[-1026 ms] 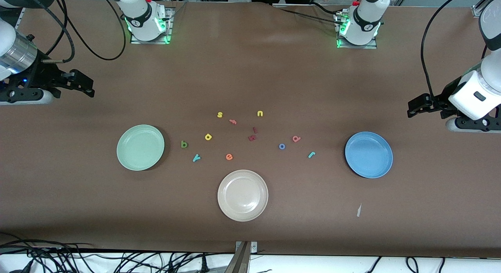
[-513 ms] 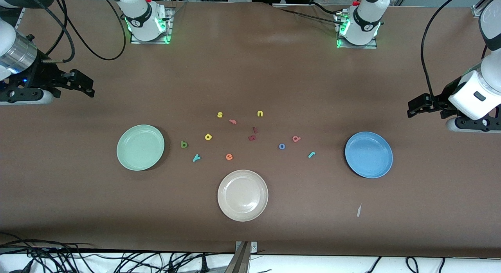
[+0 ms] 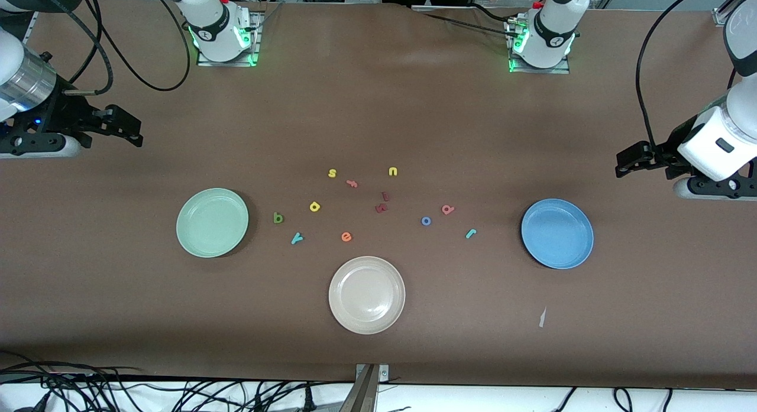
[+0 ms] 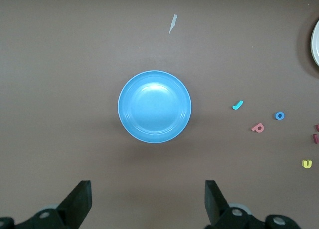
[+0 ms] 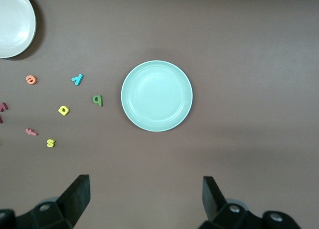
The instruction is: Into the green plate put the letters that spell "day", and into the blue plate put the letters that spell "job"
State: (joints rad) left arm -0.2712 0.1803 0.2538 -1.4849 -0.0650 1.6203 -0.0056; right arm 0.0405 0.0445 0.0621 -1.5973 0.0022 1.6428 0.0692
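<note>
The only readable signs are loose foam letters lying on the worktop [image 3: 378, 104]. Yellow "s" [image 3: 332, 173], salmon "f" [image 3: 352, 184] and yellow "u" [image 3: 392, 171] lie farthest from the front camera. Nearer come green "b" [image 3: 278, 218], yellow "a" [image 3: 314, 207], pink "d" [image 3: 447, 209] and blue "o" [image 3: 426, 221]. Nearest are teal "y" [image 3: 297, 239], orange "e" [image 3: 346, 237] and teal "j" [image 3: 471, 233]. Two dark red letters [image 3: 382, 203] cannot be read.

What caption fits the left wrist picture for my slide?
Open left gripper above a blue plate, with foam letters scattered beside it.
</note>
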